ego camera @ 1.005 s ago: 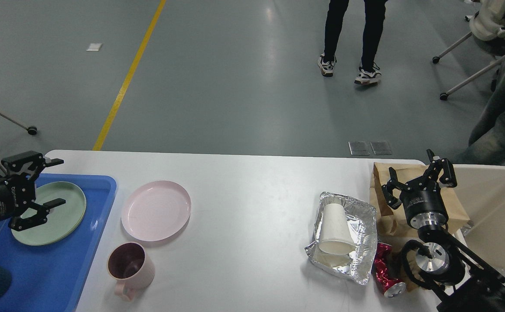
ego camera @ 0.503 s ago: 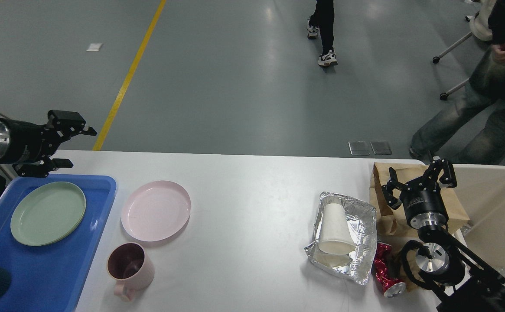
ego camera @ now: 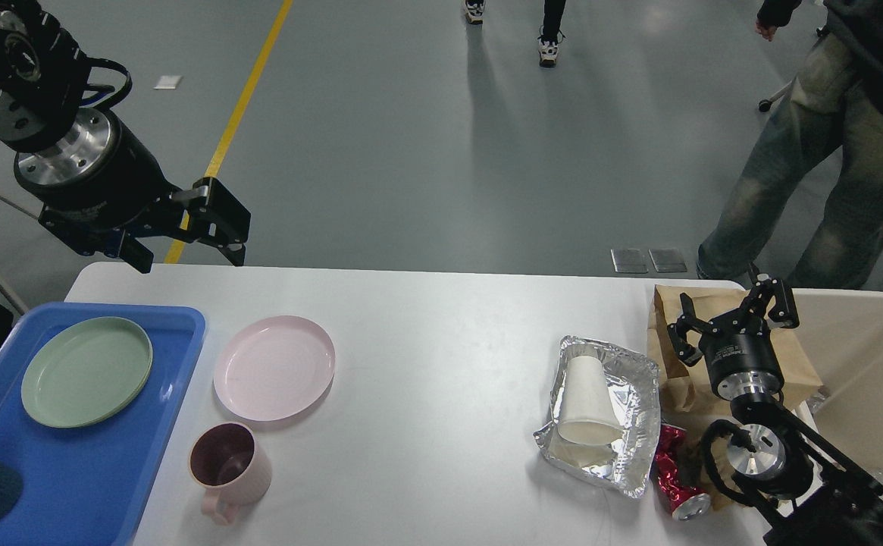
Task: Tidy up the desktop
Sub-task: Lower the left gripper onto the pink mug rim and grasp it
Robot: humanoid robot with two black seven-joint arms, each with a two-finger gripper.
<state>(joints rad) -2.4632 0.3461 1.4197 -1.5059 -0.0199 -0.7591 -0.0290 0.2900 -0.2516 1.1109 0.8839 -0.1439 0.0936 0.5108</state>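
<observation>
Desktop [ego camera: 441, 364] is filling the lower view: rigid, smooth, likely slippery, so nothing to grasp there, only its clutter. On it, left of centre, pink plate [ego camera: 274, 378] and pink mug [ego camera: 227, 470] are sitting, probably hard and light; I would take rim or handle. Right of centre, foil tray [ego camera: 612, 413] is holding a paper cup [ego camera: 587, 402], both looking crushable. Left gripper [ego camera: 183, 243] is hovering over the far-left edge, fingers spread, empty. Right gripper [ego camera: 733, 322] is hanging over a brown paper bag [ego camera: 672, 318], likewise spread and empty. No writing is showing legibly.

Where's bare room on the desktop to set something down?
The desktop is bare between the pink plate and the foil tray, front to back. Crowded at right: foil tray, crushed can, paper bag, right gripper.
</observation>
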